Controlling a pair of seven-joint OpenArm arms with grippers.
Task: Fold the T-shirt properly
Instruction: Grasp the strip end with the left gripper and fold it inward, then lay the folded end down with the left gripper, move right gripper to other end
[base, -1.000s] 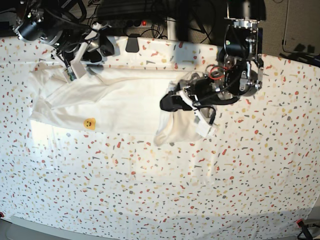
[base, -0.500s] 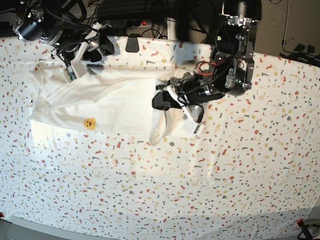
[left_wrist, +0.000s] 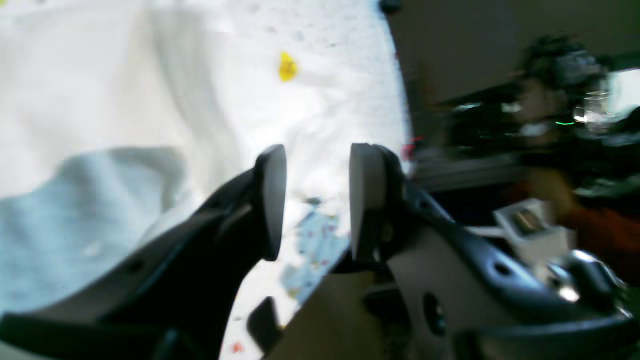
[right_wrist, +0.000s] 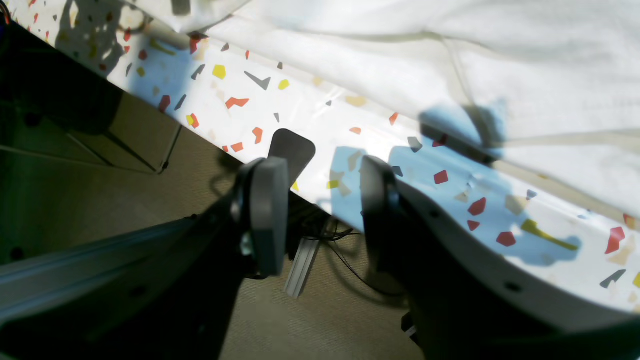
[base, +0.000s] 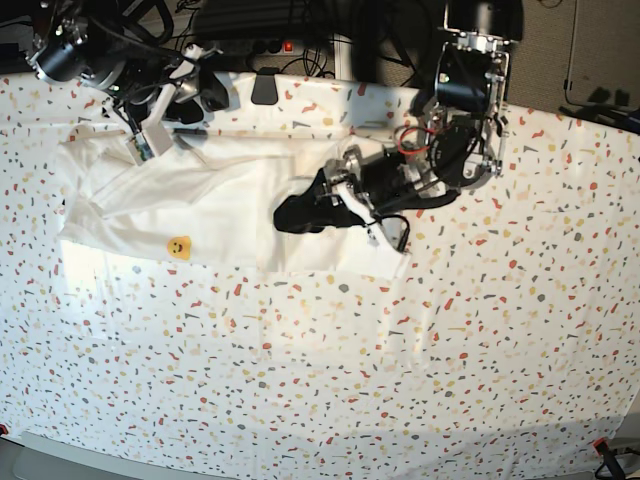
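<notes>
The white T-shirt (base: 200, 195) lies across the far half of the speckled table, its right end folded leftward over the body. A small yellow smiley (base: 179, 246) shows on its near left part. My left gripper (base: 297, 213) hovers over the folded end, fingers apart with nothing between them; its wrist view shows the open left gripper (left_wrist: 315, 200) above the T-shirt (left_wrist: 100, 75) and the smiley (left_wrist: 286, 66). My right gripper (base: 148, 142) sits at the shirt's far left corner. In its wrist view the right gripper (right_wrist: 320, 210) stands open and empty over the table's edge, beside the T-shirt (right_wrist: 450, 50).
The terrazzo table covering (base: 450, 350) spreads wide in front of and right of the shirt. A black clamp (base: 265, 88) sits on the far edge, with cables and a power strip (base: 270, 45) behind it. Floor (right_wrist: 100, 210) shows below the table's edge.
My left arm swept leftward, carrying the shirt's right end over the body, then opened and let the cloth drop flat. The right arm has stayed put.
</notes>
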